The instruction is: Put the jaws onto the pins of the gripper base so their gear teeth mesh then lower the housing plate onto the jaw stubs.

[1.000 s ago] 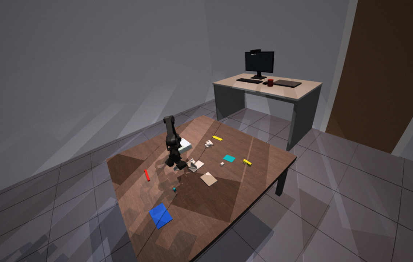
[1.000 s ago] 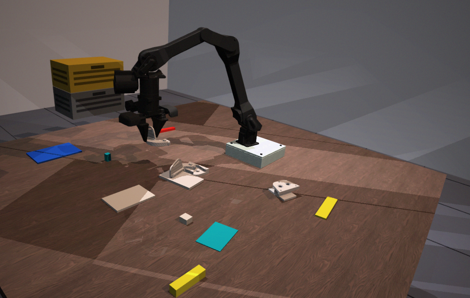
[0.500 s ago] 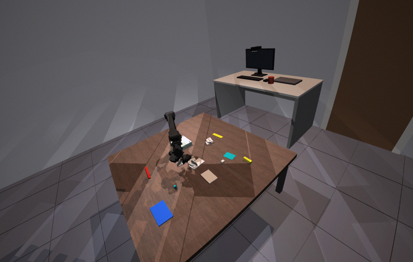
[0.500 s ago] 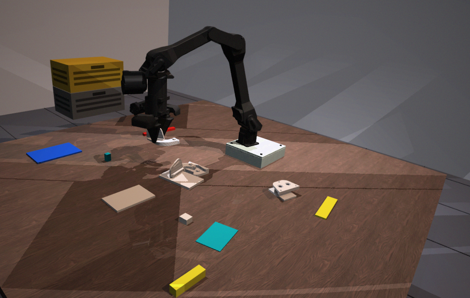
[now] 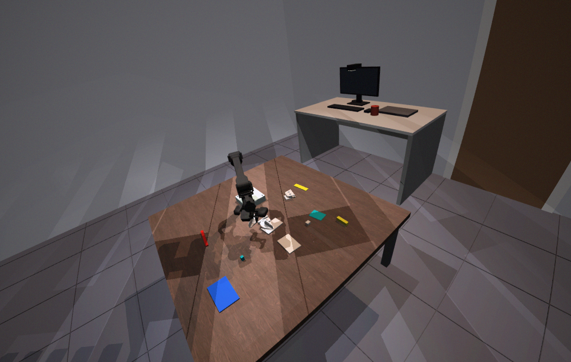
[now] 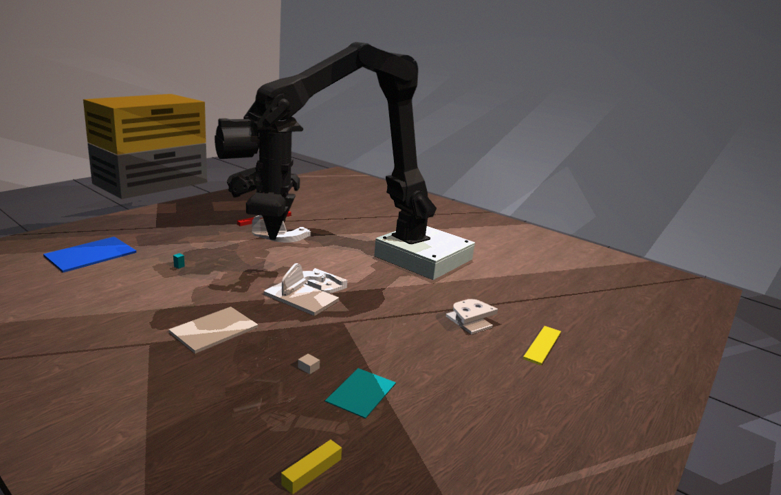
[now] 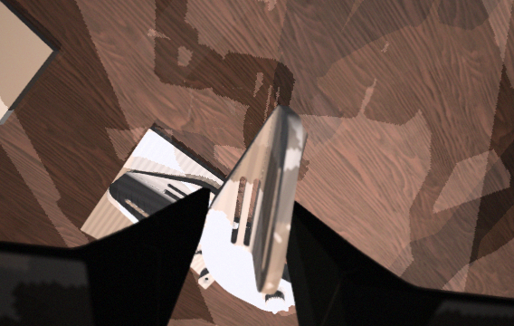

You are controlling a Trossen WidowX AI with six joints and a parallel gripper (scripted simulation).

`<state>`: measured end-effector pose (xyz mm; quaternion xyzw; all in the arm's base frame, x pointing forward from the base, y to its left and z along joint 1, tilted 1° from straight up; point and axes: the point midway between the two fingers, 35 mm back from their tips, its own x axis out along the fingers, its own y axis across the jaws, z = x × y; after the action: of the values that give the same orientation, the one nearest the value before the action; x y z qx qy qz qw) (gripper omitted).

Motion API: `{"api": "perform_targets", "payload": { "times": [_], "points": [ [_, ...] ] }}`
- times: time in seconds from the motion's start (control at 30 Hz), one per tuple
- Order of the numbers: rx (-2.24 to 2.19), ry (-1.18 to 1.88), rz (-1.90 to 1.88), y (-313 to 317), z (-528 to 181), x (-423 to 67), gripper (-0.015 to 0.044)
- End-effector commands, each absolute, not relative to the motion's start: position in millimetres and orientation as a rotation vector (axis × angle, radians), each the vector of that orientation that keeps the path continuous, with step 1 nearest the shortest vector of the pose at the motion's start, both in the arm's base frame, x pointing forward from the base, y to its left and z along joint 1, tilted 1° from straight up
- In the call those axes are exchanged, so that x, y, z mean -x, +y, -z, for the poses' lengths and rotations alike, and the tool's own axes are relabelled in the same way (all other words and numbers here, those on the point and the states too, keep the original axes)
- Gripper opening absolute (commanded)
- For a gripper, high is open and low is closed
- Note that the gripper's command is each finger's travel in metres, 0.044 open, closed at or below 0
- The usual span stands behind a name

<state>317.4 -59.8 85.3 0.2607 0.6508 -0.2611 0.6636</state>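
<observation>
Brown wood-grain tabletop (image 5: 323, 270) (image 6: 473, 418) (image 7: 366, 59) is overlaid by shadows; a pale, slotted jaw (image 5: 255, 220) (image 6: 267, 227) (image 7: 234, 226) (wedge-like) is gripped by black, tapered fingers (image 6: 273, 226).

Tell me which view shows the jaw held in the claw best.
The wrist view: the held jaw fills its center, slots visible, between the claw's fingers. The exterior view shows it from the side, partly hidden behind a finger. The top view shows only a small pale piece beneath the claw.
</observation>
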Motion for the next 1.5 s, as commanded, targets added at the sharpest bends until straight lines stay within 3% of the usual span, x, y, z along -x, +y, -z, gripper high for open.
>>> {"api": "perform_targets", "payload": {
  "times": [0.0,1.47],
  "points": [
    [-0.509,1.488,0.511,-54,-86,-311,0.0134],
    [0.144,1.551,-0.135,-14,-78,-263,0.0134]
  ]
}}
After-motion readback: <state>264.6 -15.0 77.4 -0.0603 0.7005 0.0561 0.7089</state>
